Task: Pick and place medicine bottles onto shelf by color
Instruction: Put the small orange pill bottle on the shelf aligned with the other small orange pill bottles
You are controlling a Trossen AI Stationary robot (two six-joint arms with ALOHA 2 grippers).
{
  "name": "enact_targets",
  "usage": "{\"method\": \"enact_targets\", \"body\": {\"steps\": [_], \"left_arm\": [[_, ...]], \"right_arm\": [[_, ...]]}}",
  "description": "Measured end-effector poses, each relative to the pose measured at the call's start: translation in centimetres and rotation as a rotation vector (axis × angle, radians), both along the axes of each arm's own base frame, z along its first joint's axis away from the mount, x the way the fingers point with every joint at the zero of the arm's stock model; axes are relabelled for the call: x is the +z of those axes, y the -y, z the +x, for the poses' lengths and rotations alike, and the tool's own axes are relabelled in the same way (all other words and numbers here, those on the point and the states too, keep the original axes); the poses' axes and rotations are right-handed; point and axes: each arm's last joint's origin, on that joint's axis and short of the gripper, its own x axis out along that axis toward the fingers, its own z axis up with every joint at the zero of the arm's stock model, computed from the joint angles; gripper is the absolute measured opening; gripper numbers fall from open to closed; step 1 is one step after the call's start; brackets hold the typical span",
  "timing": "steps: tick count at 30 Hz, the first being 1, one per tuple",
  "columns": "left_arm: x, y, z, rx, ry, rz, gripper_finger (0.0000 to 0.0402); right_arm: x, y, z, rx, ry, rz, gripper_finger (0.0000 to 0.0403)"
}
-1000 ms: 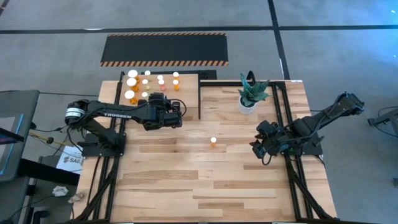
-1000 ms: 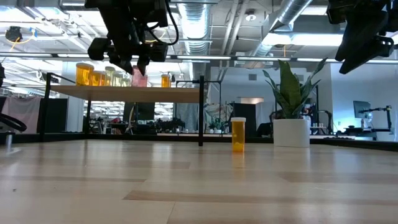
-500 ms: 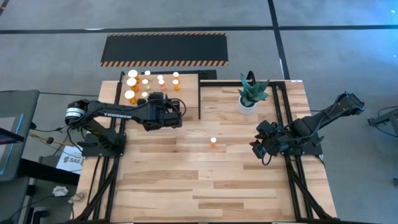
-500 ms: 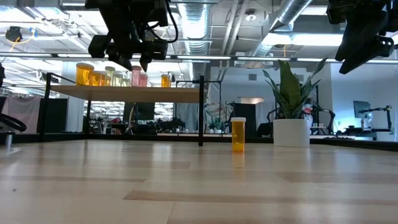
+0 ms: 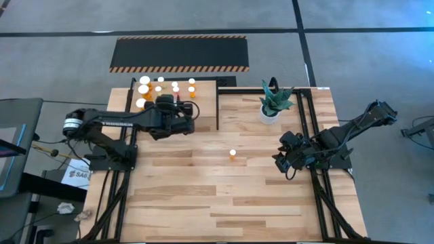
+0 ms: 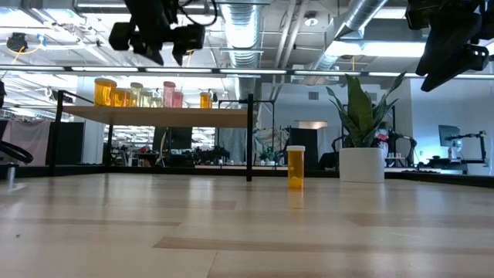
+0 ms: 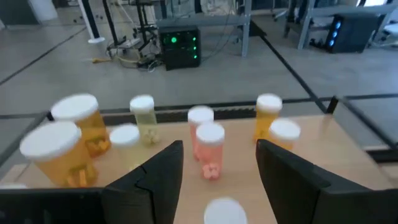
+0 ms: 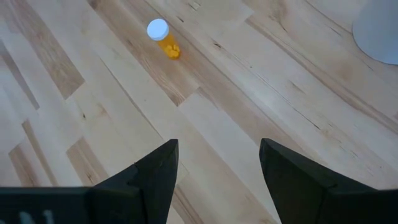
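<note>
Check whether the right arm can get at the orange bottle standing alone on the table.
Probably yes: the right pincer is open above the table, the lone orange bottle stands upright on bare wood, and nothing lies between them.

Even bright overhead lighting, ceiling strip lights (image 6: 46,37) glaring in the low view, soft faint shadows on the table (image 5: 203,190), left wrist view blurred on the nearest medicine bottles (image 7: 68,140), room behind slightly soft
</note>
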Motion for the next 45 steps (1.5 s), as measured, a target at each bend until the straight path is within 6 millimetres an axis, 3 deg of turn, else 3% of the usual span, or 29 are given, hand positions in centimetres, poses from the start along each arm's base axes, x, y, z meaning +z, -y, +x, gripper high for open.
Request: {"method": "enact_targets", "body": {"steps": [6,12,17,22,29,32,35,40,45], "left_arm": [[3.3,0.7,-0.1,-0.065,0.007,0.058,0.0191],[7.3,3.3,1.8,-0.248,-0.058,0.160,0.0190],[7.4,5.0,3.7,-0.591,-0.058,0.148,0.0190],[4.3,5.6,4.8,-0.892,0.057,0.150,0.0190],[-2.6,7.4,5.3,-1.179,0.272,0.100,0.0190],[-5.2,9.0,6.8,-1.190,0.324,0.090,0.0191],[-8.2,10.4,8.7,-1.173,0.257,0.091,0.0193],[-10.9,12.1,11.7,-1.115,0.218,0.118,0.0223],[-13.3,13.2,13.3,-1.107,0.129,0.135,0.0270]], "right_arm": [[0.0,0.0,0.0,0.000,0.001,0.000,0.0249],[0.0,0.0,0.0,0.000,0.001,0.000,0.0249],[0.0,0.0,0.0,0.000,0.001,0.000,0.0249],[0.0,0.0,0.0,0.000,0.001,0.000,0.0249],[0.0,0.0,0.0,0.000,0.003,0.002,0.0249],[0.0,0.0,0.0,0.000,0.005,0.003,0.0249],[0.0,0.0,0.0,0.000,0.005,0.003,0.0249],[0.0,0.0,0.0,0.000,0.005,0.002,0.0249],[0.0,0.0,0.0,0.000,0.005,0.003,0.0249]]}}
